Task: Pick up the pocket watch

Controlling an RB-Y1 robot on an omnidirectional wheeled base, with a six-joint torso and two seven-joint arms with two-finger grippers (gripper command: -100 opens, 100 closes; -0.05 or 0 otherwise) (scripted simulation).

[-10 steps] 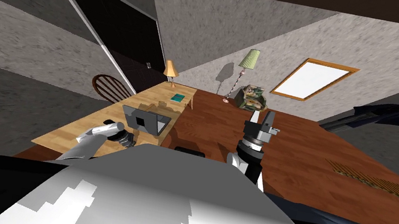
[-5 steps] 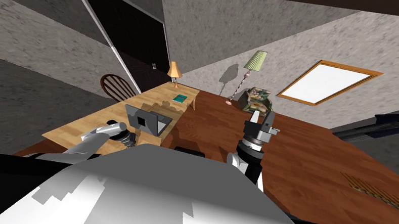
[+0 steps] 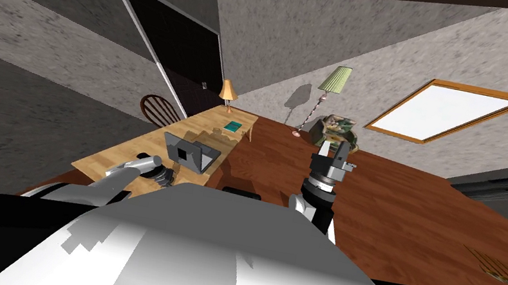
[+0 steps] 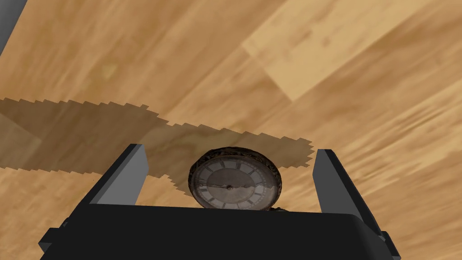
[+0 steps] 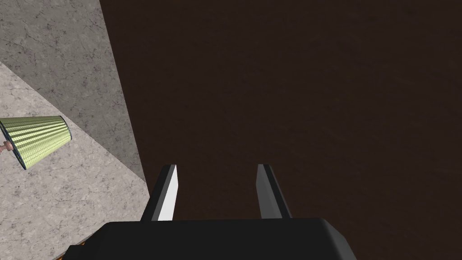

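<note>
The left claw [image 4: 230, 149] hangs low over the light wooden desk [image 4: 316, 67], its fingers spread wide. The pocket watch [image 4: 234, 180] lies face up on the desk between them, close to the claw's dark body and touching neither finger. Just beyond on the desk stands an open laptop [image 3: 188, 153], then a teal book [image 3: 233, 126] and a small orange lamp [image 3: 228, 90] at the far end. The right claw [image 3: 333, 151] is raised over the red-brown floor [image 3: 417, 212], fingers apart with nothing between them.
</note>
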